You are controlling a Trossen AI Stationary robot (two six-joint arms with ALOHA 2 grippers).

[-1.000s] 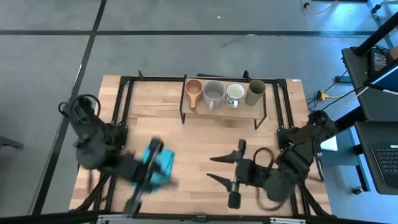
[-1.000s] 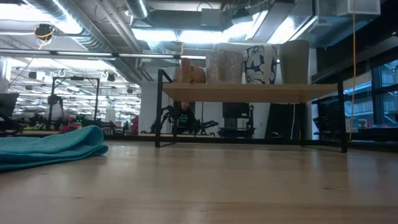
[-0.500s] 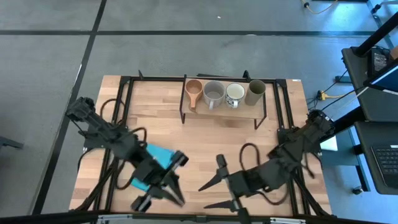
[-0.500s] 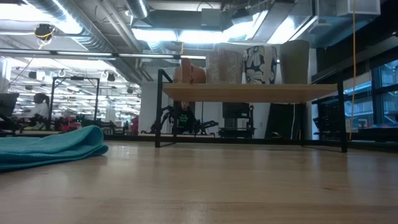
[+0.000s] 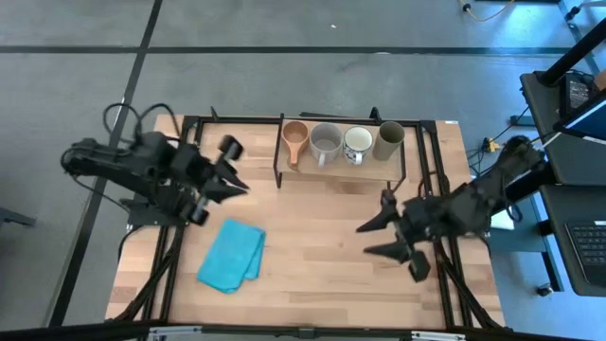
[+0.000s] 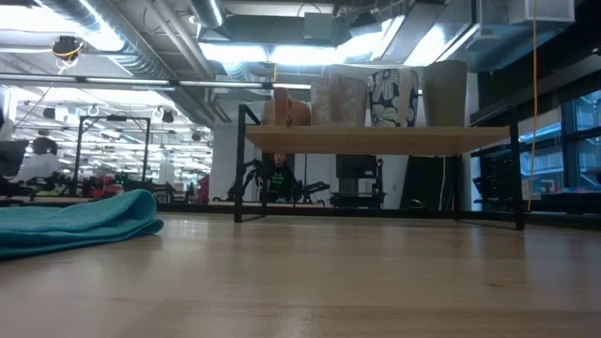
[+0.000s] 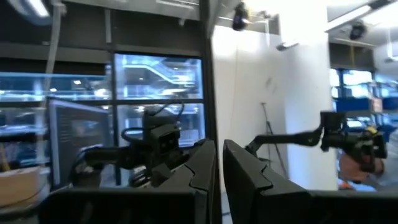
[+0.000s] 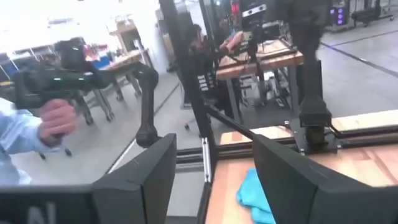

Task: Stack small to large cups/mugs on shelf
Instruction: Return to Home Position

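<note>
On the shelf (image 5: 374,168) stand in a row the brown cup (image 5: 295,134), grey mug (image 5: 326,140), white mug (image 5: 358,142) with its dark pattern, and olive tumbler (image 5: 389,139), each just beside the next; we judge the small-to-large order done, so both arms hang clear and hold nothing; the left gripper (image 7: 219,152), fingers nearly pressed together, sits left of the shelf; the right gripper (image 5: 369,239), spread wide, sits before its right end.

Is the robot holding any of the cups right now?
No, nothing is held. The left end effector is shut on air, and the right end effector is open and empty.
</note>
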